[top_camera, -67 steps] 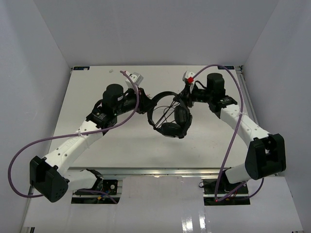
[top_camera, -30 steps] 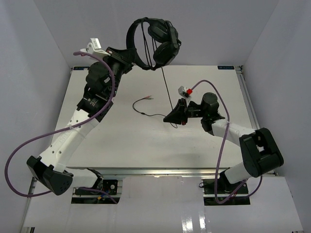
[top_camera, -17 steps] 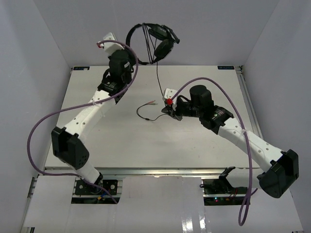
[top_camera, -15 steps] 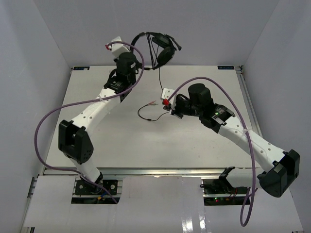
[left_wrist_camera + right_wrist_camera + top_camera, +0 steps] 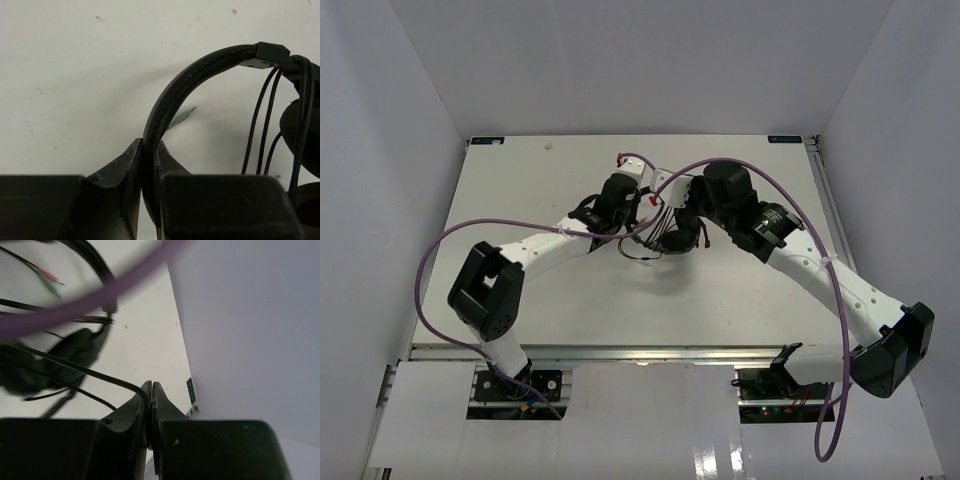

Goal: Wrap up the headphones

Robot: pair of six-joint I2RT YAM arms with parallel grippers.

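I find the left gripper point(image 5: 149, 150) clamped tight on the headband point(image 5: 200, 67) of the headphones point(image 5: 672, 240). The right gripper point(image 5: 151, 389) is pinched closed on the thin cord point(image 5: 90, 371). The headphones sit between both grippers, mid-surface point(image 5: 700, 300), slightly toward the far edge. They appear low, though contact is unclear from above.

The curved headband of the headphones point(image 5: 200, 67) is clamped between the jaws of the left gripper point(image 5: 148, 147) above the white table point(image 5: 75, 75). Thin cords point(image 5: 257, 120) are seen at right, and a green-tipped plug point(image 5: 181, 118) behind.
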